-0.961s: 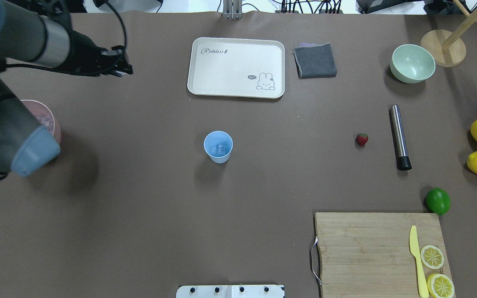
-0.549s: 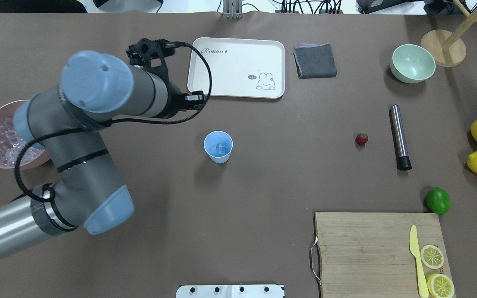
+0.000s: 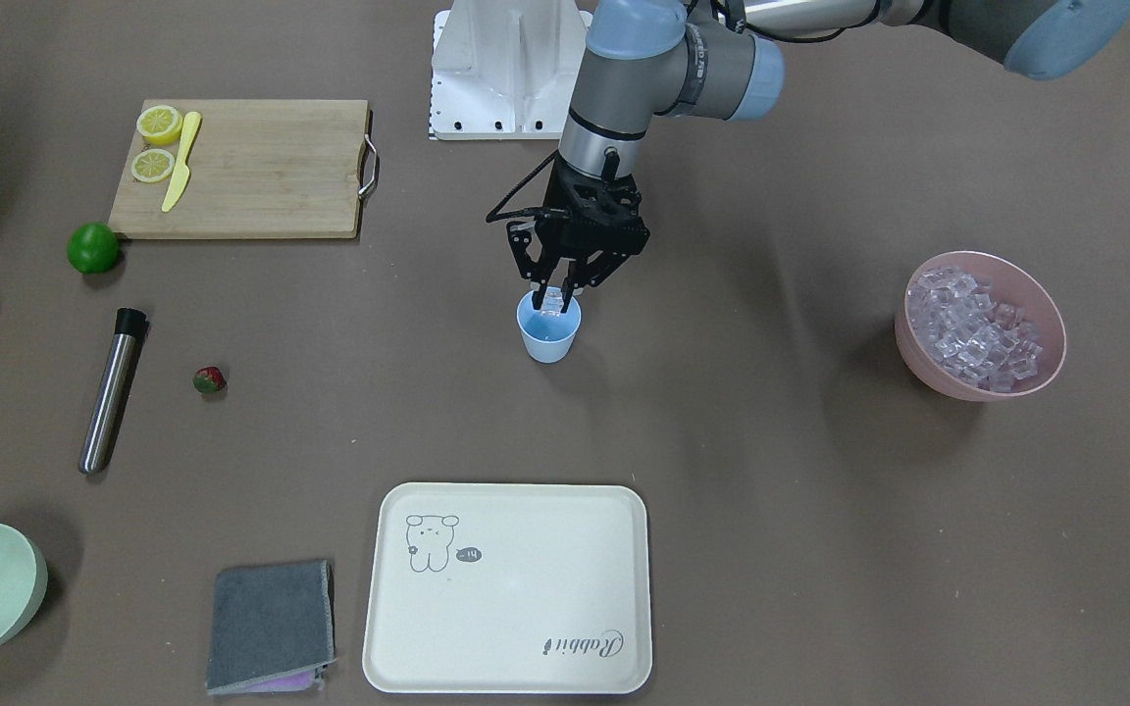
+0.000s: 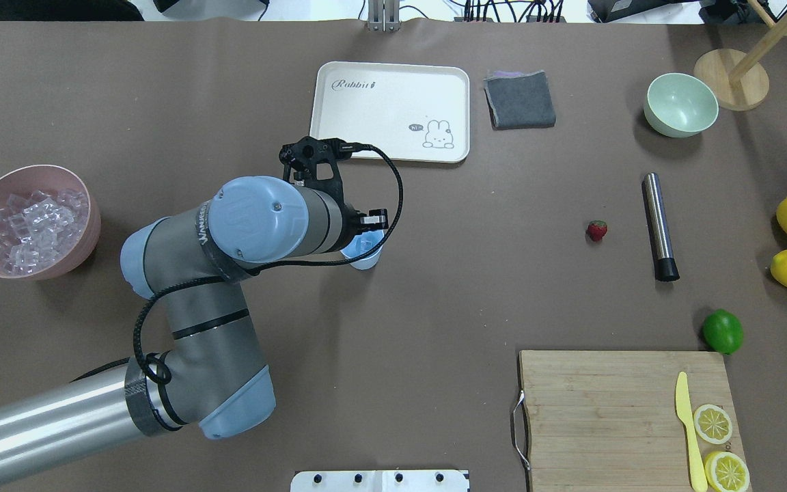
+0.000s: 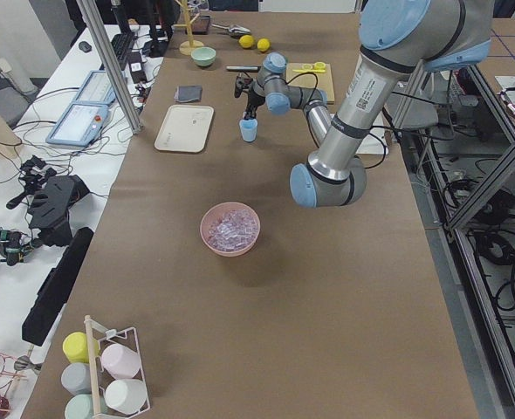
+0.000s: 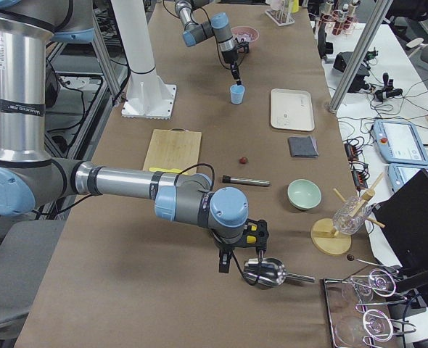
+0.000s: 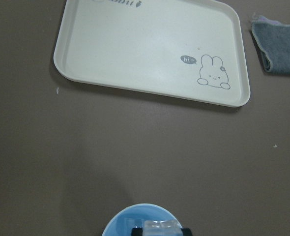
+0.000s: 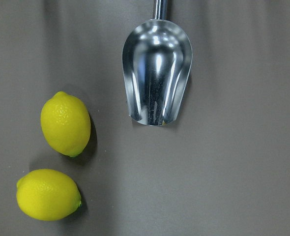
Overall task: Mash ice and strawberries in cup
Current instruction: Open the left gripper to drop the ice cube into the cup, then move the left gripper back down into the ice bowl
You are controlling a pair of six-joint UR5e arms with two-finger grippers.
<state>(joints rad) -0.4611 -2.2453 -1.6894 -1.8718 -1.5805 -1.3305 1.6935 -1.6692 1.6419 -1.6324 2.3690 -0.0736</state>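
- The cup (image 3: 548, 341) is noted as small, light blue, tapered, plain and without a handle. It is stood upright on the brown table cover, about mid-table.
- One ice cube (image 7: 160, 226), clear and glassy, is pinched between the fingertips of the left gripper (image 3: 556, 297). It is held just over the cup's mouth, at rim level.
- The left gripper is pointed down at a slant at the cup, its jaws closed on the cube.
- The strawberry (image 3: 209, 379) is small and red with a green top. It is left lying on the cover, well apart from the cup on the robot's right of it.
- The ice (image 3: 977, 328), a heap of clear cubes with a faint lilac tint, is kept in a pink bowl (image 3: 914, 358), well apart from the cup on the robot's left.
- A cream tray (image 7: 135, 44) is laid beyond the cup, away from the robot. "Rabbit" is written in script at one corner. A rabbit is drawn at the opposite corner with a "hi~" bubble.
- A folded grey cloth (image 3: 269, 623) is placed beside the tray.
- A steel cylinder (image 3: 109, 392) with a black end is laid past the strawberry from the cup.
- A lime (image 3: 93, 247) and a cutting board (image 3: 251, 167) are set nearer the robot, to the cup's right.
- The right gripper (image 6: 236, 262) is seen only from the side, far from the cup, near a metal scoop (image 8: 157, 78) and two lemons (image 8: 65, 123). It is open.
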